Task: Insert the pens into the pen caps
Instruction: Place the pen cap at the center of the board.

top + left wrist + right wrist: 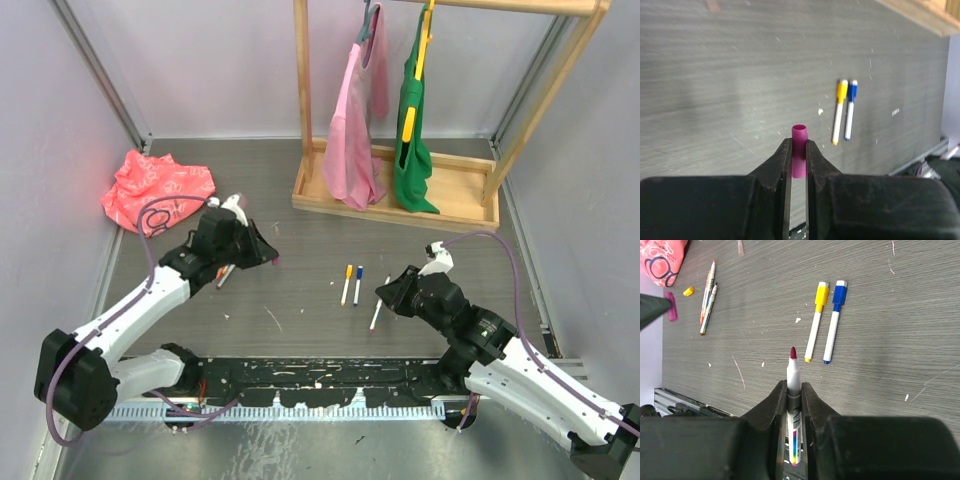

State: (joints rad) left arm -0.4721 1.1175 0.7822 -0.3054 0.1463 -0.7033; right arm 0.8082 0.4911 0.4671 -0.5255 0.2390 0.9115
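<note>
Two capped pens, the yellow pen (813, 330) and the blue pen (832, 332), lie side by side on the grey wood-grain table (420, 235), in front of the wooden rack (455, 185). A pink garment (352, 140) and a green garment (415, 150) hang from the rack. In front of the rack to its left, the left gripper (799, 147) clamps a magenta cap (800, 134). To its right, the right gripper (793, 387) pinches an uncapped pen (793, 367), dark-red tip forward. Pale walls (200, 60) enclose the scuffed, white-flecked surface.

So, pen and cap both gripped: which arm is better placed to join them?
Left, probably. The right pincer grips the pen with the tip jutting free, and holds steady; the left pincer grips the magenta cap, open end outward, and is already moving.
</note>
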